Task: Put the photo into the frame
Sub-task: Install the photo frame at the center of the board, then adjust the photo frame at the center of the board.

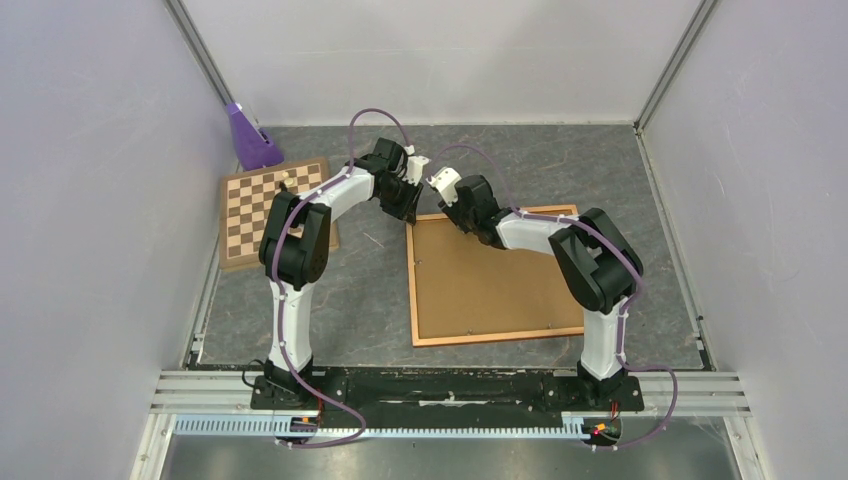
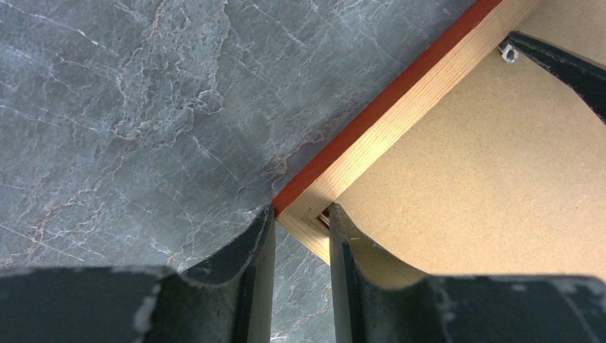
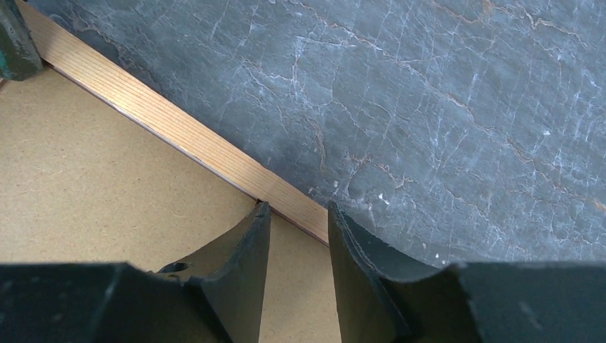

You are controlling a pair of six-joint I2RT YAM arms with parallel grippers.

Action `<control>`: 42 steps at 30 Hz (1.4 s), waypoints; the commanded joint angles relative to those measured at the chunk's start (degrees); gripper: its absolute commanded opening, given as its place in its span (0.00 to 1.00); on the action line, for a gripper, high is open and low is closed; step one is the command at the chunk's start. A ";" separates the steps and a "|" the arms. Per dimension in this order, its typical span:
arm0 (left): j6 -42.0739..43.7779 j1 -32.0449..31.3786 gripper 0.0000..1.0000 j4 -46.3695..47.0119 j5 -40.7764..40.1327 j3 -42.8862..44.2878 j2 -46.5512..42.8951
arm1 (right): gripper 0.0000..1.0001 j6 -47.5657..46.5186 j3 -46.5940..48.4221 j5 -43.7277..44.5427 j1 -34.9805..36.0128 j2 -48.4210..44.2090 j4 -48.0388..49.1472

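The orange-brown frame (image 1: 412, 285) lies face down on the table with the brown hardboard backing panel (image 1: 490, 280) in it. The photo is hidden. My left gripper (image 1: 408, 205) is at the frame's far left corner. In the left wrist view its jaws (image 2: 301, 214) stand either side of the corner rail (image 2: 400, 100), closed on it. My right gripper (image 1: 462, 218) is on the far rail just right of that corner. In the right wrist view its jaws (image 3: 299, 211) straddle the rail (image 3: 164, 118), one finger on the backing (image 3: 86, 171), one outside.
A checkered chessboard (image 1: 265, 205) with a small piece on it lies to the left of the left arm. A purple object (image 1: 250, 140) stands at the far left corner. Walls enclose the table on three sides.
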 commanded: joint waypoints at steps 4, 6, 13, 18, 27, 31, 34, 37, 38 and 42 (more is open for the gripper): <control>-0.02 -0.92 0.12 -3.87 1.81 -2.28 0.10 | 0.39 0.47 1.00 1.79 -1.62 -5.23 -0.39; -1.03 -0.80 0.12 -3.79 1.80 -2.20 0.05 | 0.41 0.93 0.73 1.08 -2.56 -6.92 -1.04; -3.08 -0.40 0.11 -2.91 0.31 -2.29 -1.14 | 0.50 2.40 -1.45 -1.83 -7.43 -13.29 -4.27; -4.90 0.72 0.11 -2.45 -1.88 -2.38 -1.61 | 0.57 2.77 -4.18 -2.62 -11.22 -18.17 -7.16; -7.61 4.44 0.10 -1.28 -2.72 -4.66 -3.28 | 0.72 0.66 -15.54 -6.49 -22.59 -28.89 -13.18; -7.35 5.00 0.11 -0.86 -3.61 -6.04 -4.87 | 0.74 -0.48 -20.25 -9.10 -27.58 -32.84 -16.29; -7.35 5.35 0.11 -0.60 -4.21 -6.66 -5.88 | 0.74 -1.40 -22.97 -9.67 -30.64 -34.55 -17.23; -7.42 5.60 0.10 -0.60 -4.95 -7.03 -6.68 | 0.73 -2.12 -24.01 -12.09 -32.98 -33.75 -18.09; -7.43 5.80 0.10 -0.58 -5.32 -7.11 -6.87 | 0.72 -2.25 -24.22 -12.79 -33.27 -33.14 -18.10; -7.43 6.45 0.11 -0.26 -5.82 -7.63 -7.77 | 0.66 -2.43 -24.25 -14.69 -36.29 -30.55 -17.89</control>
